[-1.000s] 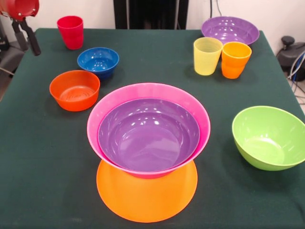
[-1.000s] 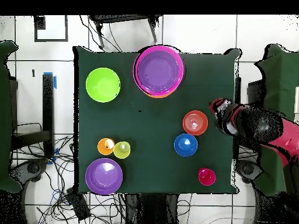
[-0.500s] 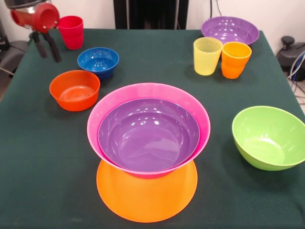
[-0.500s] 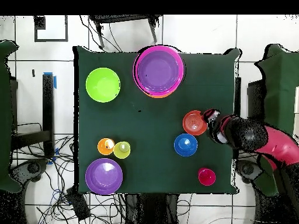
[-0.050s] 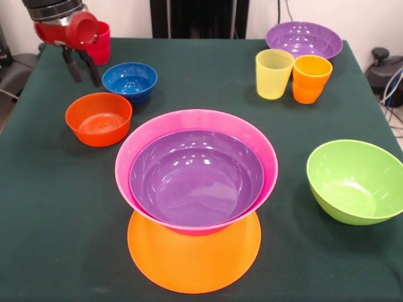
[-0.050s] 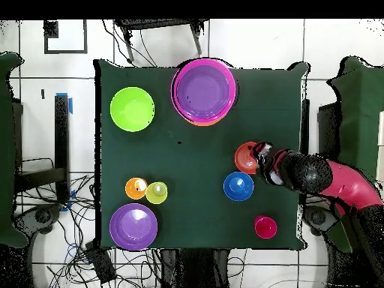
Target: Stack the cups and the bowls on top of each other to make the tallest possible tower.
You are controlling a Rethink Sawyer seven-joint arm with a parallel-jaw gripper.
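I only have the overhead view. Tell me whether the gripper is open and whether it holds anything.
Observer: The front view shows the gripper open, its two fingers apart with nothing between them.
Operator: Tell me what the pink bowl sits on.
Observer: The pink bowl, with a purple bowl nested in it, rests on an orange plate.
Operator: Say where the fingers are relative to the small bowls.
Observer: In the front view they hang behind the red-orange bowl and left of the blue bowl, seemingly touching neither.
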